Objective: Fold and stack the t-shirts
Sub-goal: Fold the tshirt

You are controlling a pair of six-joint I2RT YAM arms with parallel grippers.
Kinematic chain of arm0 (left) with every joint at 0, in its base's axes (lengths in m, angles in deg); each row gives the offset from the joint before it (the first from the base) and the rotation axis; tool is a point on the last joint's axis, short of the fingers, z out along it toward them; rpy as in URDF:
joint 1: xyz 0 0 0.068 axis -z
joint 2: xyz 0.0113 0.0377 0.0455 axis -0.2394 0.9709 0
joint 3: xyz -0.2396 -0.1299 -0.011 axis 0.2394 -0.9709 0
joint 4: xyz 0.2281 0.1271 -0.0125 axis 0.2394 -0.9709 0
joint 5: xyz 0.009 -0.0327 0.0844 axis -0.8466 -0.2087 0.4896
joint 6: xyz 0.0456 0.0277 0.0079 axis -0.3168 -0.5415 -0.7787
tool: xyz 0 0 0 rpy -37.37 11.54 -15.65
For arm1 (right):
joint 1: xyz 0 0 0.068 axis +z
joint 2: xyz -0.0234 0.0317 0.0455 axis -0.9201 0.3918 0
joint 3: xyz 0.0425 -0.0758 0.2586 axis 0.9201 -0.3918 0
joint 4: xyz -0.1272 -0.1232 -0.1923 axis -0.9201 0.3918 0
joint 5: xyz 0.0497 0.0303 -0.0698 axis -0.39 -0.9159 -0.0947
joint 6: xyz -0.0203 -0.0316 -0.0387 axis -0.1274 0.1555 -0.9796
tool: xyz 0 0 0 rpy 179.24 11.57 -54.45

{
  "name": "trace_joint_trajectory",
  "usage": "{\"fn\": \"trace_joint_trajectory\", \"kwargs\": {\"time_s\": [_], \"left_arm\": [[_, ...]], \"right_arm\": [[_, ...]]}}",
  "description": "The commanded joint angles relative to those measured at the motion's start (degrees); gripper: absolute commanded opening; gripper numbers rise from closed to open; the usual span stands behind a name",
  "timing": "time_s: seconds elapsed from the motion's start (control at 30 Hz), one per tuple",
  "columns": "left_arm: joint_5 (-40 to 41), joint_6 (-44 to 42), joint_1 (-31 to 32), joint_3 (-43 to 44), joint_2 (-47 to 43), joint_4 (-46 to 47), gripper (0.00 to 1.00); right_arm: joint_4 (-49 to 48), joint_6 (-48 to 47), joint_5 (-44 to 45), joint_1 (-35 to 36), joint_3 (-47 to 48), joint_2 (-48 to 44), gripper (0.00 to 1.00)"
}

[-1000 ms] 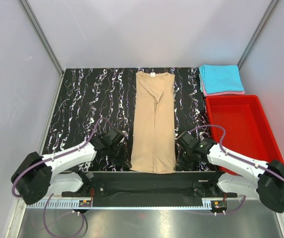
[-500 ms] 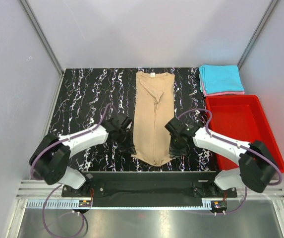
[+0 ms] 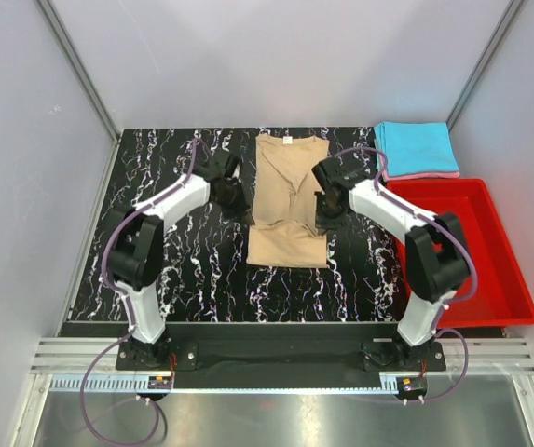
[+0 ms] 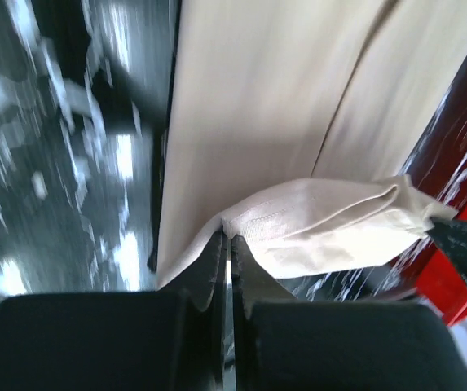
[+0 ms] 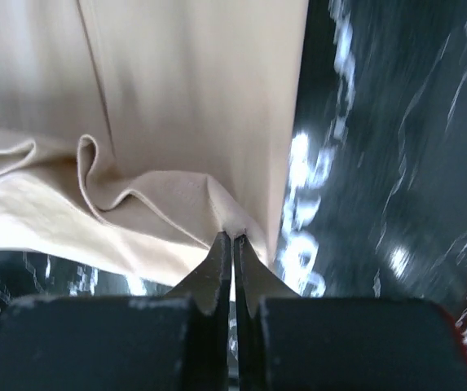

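The tan t-shirt (image 3: 288, 237) is spread at the upper centre of the top view on the black marbled table (image 3: 155, 205). Its doubled-over hem is pinched at both corners by the clenched left gripper (image 4: 226, 244) and right gripper (image 5: 231, 240).

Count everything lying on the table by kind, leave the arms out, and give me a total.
T-shirts: 3 (tan t-shirt, cyan t-shirt, pink t-shirt under the cyan one)
Bins: 1 (red bin)
Total: 4
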Motion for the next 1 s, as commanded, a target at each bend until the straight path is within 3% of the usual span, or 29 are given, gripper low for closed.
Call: {"fn": "trace_joint_trajectory", "kwargs": {"time_s": [0.0, 0.2, 0.67, 0.83, 0.97], "left_arm": [[-2.86, -3.48, -2.77, 11.45, 6.24, -1.83, 0.00], [-6.11, -4.28, -5.76, 24.83, 18.11, -5.61, 0.00], [-9.81, -2.70, -9.29, 35.49, 28.14, -4.12, 0.00], [-11.65, -2.26, -9.64, 36.11, 29.29, -1.76, 0.06], [-11.74, -0.94, -10.34, 36.46, 28.59, 0.53, 0.25]], "right_arm": [[1.28, -7.84, 1.82, -2.54, 8.68, 5.80, 0.00], [3.83, -10.58, -0.72, -6.93, 20.99, 16.00, 0.00], [6.29, -12.87, -5.30, -10.36, 34.71, 26.11, 0.00], [5.85, -13.13, -5.30, -11.42, 36.90, 27.96, 0.04], [6.46, -13.40, -5.91, -12.65, 42.34, 30.15, 0.12]]}}
